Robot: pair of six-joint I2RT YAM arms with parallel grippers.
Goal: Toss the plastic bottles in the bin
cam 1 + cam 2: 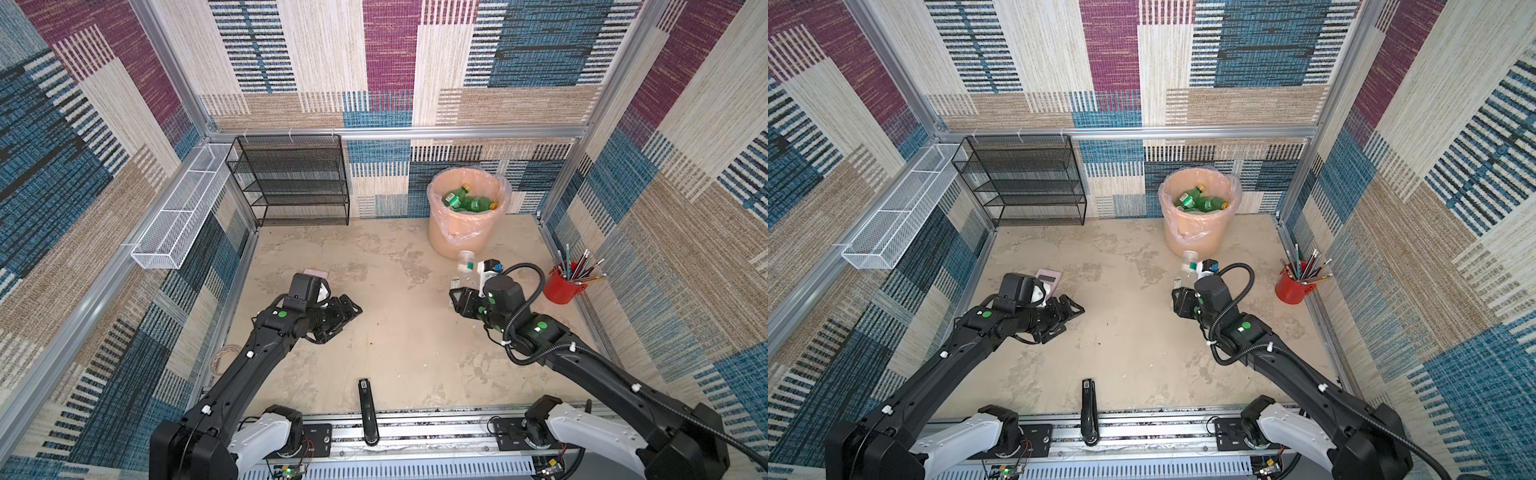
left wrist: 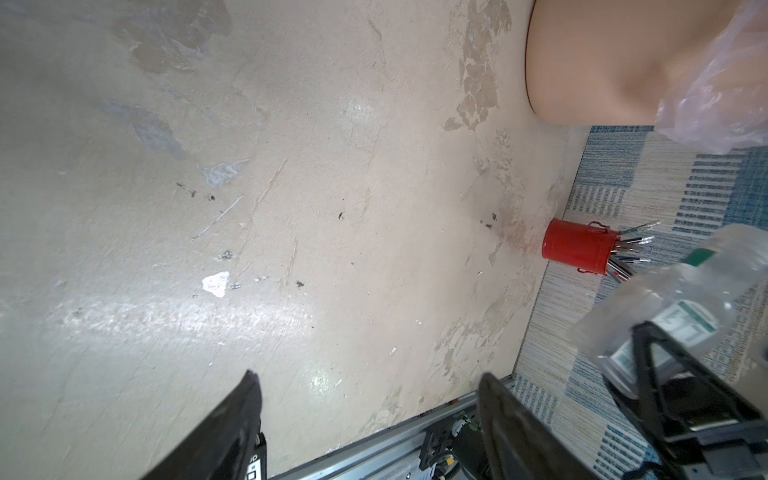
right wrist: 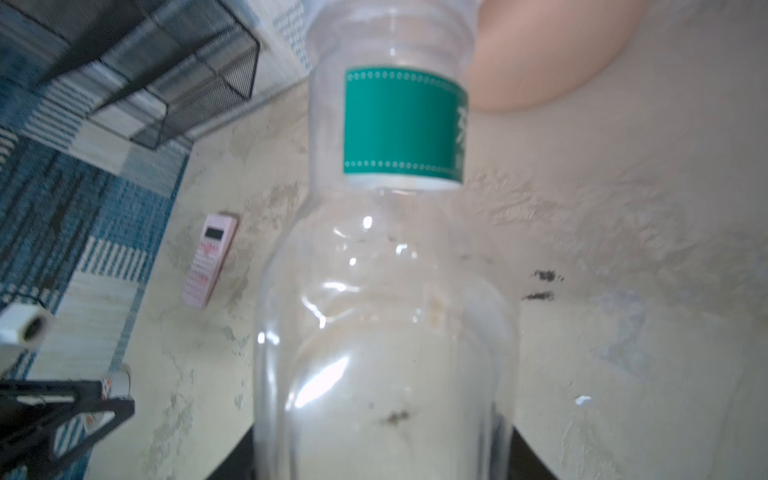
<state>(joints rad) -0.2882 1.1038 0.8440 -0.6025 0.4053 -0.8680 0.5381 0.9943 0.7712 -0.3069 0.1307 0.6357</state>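
Right gripper (image 1: 459, 286) clamped on clear bottle (image 3: 386, 291) with green label (image 3: 399, 124), neck end toward bin (image 1: 457, 237). Bottle near bin's front wall, not touching. Bin at back edge of worktop (image 1: 395, 332), right of middle; green bottles (image 1: 465, 199) lying inside. Left gripper (image 2: 368, 378) jaws spread, holding nothing, over worktop's left half. Pink calculator (image 1: 1048, 276) near it. Stapler (image 1: 368, 411) at front edge. Red pencil cup (image 1: 561, 286) at right edge.

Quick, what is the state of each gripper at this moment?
Left gripper: open, holding nothing.
Right gripper: closed on the clear bottle.
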